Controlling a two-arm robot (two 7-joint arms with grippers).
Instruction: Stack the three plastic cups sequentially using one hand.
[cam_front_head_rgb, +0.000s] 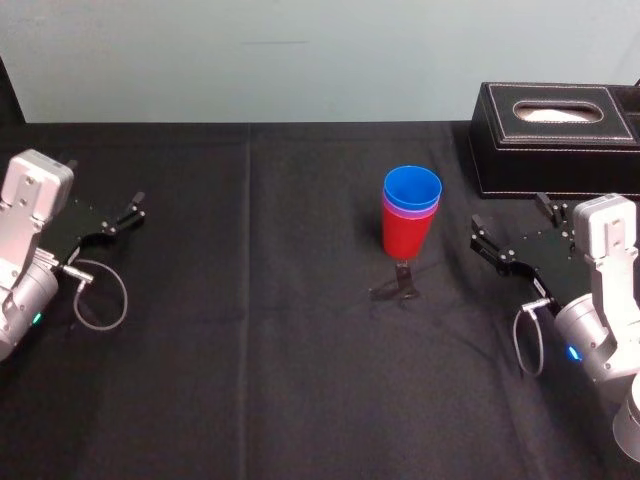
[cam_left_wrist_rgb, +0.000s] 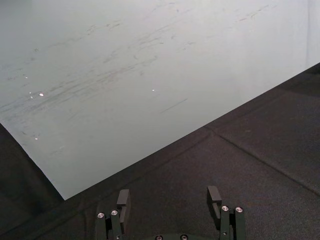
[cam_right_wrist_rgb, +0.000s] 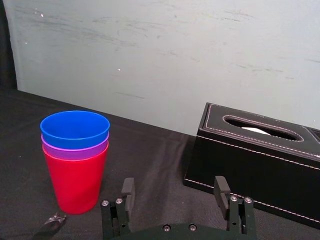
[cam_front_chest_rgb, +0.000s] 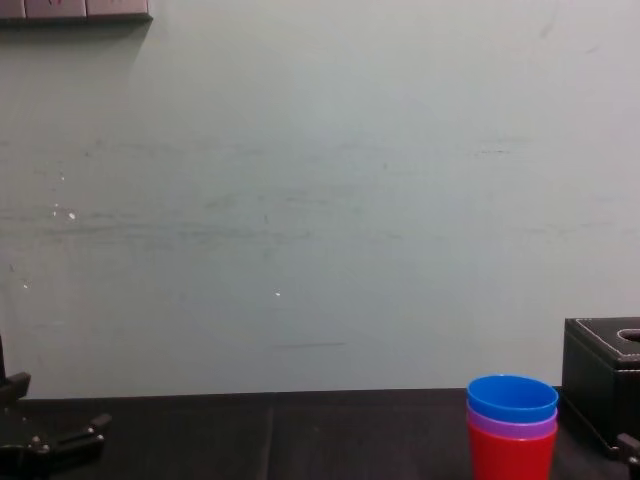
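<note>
Head view: nested cups (cam_front_head_rgb: 410, 212) upright, clear to the left of right end effector (cam_front_head_rgb: 512, 218), jaws apart.

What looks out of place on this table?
The three cups stand nested and upright, blue in purple in red. Only oddity: a small crumpled dark scrap on the cloth beside the red cup base; I cannot tell what it is.

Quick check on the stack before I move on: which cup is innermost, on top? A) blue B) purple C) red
A: the blue cup nests in the purple cup, which nests in the red cup; the right gripper and left gripper are both open, off to either side.
</note>
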